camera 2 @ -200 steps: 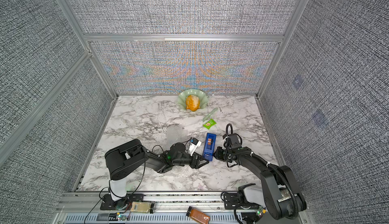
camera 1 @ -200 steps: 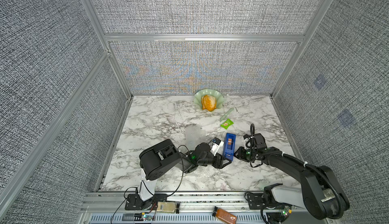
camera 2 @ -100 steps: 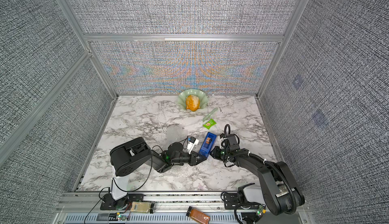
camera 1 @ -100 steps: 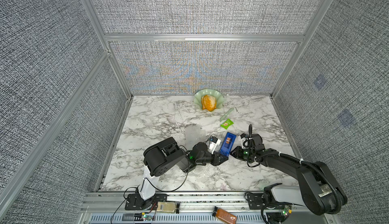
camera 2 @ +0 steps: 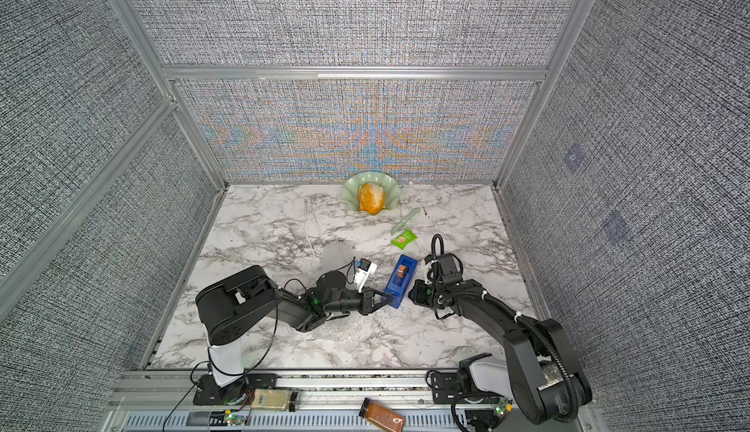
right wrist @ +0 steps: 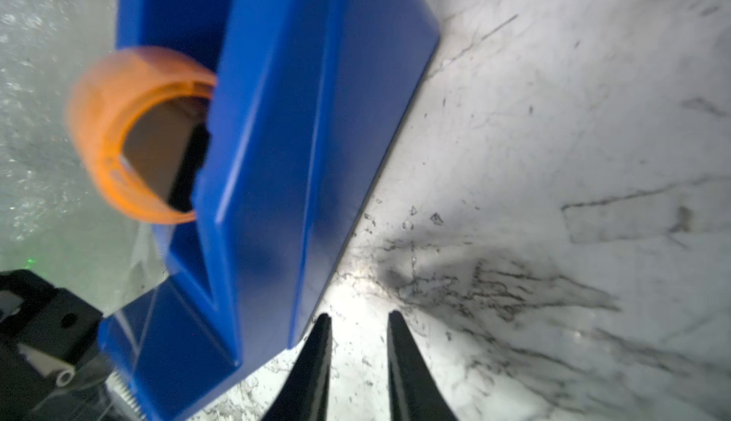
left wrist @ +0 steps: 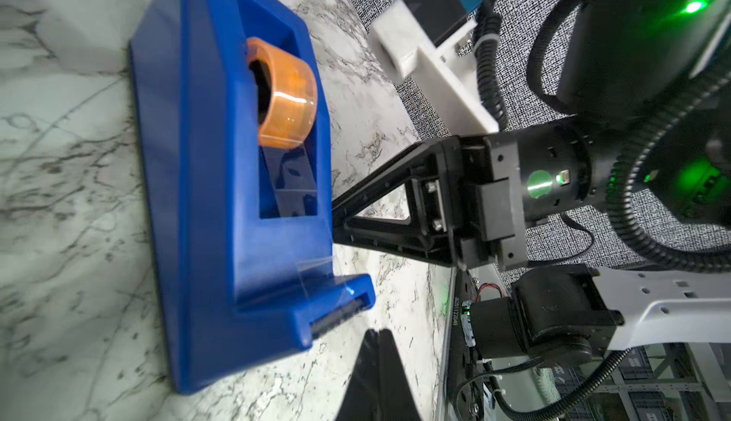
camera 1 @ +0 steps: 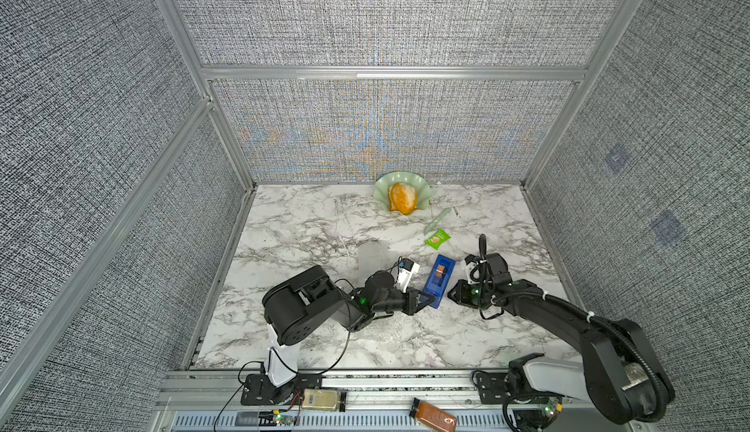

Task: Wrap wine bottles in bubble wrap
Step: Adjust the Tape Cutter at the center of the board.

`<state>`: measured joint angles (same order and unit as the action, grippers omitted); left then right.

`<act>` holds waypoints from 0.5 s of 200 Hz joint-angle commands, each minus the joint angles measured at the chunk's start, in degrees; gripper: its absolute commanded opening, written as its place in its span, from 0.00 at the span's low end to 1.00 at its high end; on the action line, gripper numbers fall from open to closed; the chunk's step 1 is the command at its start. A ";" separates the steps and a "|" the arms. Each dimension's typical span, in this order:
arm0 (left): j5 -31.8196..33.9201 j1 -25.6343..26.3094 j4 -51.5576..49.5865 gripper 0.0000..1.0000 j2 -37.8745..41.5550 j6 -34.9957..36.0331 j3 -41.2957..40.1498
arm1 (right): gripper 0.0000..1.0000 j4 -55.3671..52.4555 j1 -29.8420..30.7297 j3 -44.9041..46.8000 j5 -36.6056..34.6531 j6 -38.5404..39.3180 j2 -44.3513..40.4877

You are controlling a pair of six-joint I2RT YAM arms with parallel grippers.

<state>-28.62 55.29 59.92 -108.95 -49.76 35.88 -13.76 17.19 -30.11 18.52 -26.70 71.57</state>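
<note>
- L gripper [camera 1: 425,297]: jaws pressed fully together, tips right at the cutter end of the blue tape dispenser [camera 1: 439,284], low over the marble table [camera 1: 308,223]. Can't tell if any tape is pinched.
- R gripper [right wrist: 356,318]: jaws a narrow slit apart w/ nothing between them. Tips sit just short of the dispenser's long side wall, opposite side from the L gripper's arm, near the same cutter end.
- Dispenser lies flat on its base on the table. The orange tape roll [left wrist: 286,94] sits in its well, and a clear strand runs from the roll to the cutter teeth.
- Bubble wrap [camera 1: 371,256]: whitish translucent sheet on the table, on the L-arm side of the dispenser. It's near the dispenser, but contact can't be told. R wrist view shows its bubbly surface just past the roll.
- Wine bottle: can't make it out in any view.
- Small green packet [camera 1: 437,239]: just beyond the dispenser's far end.
- Pale green dish [camera 1: 422,190] w/ an orange lump [camera 1: 402,198]: well beyond the dispenser, at the back wall.
- Brown-filled bottle [camera 1: 433,418]: off the table on the front rail, well apart from the dispenser.
</note>
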 commanded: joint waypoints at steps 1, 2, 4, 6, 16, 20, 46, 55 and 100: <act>-1.49 -0.11 -5.16 0.05 1.48 0.88 0.32 | 0.26 -4.21 -0.07 -1.60 -2.33 1.64 -1.16; -1.51 -0.15 -5.38 0.05 1.51 0.89 0.37 | 0.26 -4.32 -0.11 -1.70 -2.34 1.60 -1.26; -1.56 -0.08 -5.81 0.04 1.60 0.89 0.41 | 0.26 -4.41 -0.11 -1.84 -2.44 1.64 -1.28; -1.67 -0.16 -6.21 0.04 1.69 0.93 0.46 | 0.26 -4.54 -0.07 -2.00 -2.46 1.62 -1.40; -2.03 -0.12 -7.98 0.03 2.18 0.81 0.50 | 0.26 -4.67 -0.06 -2.67 -2.61 1.82 -1.69; -2.09 -0.16 -8.63 0.03 2.32 0.78 0.46 | 0.28 -4.70 -0.13 -2.89 -2.62 1.80 -1.73; -2.41 -0.10 -10.17 0.00 4.02 0.21 -0.42 | 0.36 -3.94 -0.14 -3.81 -3.05 1.15 -1.88; -2.40 -0.09 -10.35 0.00 4.67 0.11 -0.76 | 0.38 -3.47 -0.16 -3.91 -2.97 0.87 -1.81; -2.55 0.42 -13.01 0.00 7.66 0.12 -0.90 | 0.40 -3.18 -0.91 -5.50 -4.51 -0.28 -1.47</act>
<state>-28.75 55.33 49.45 -102.52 -49.78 35.14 -16.82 16.78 -34.50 15.55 -26.04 70.11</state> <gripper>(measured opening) 0.049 0.404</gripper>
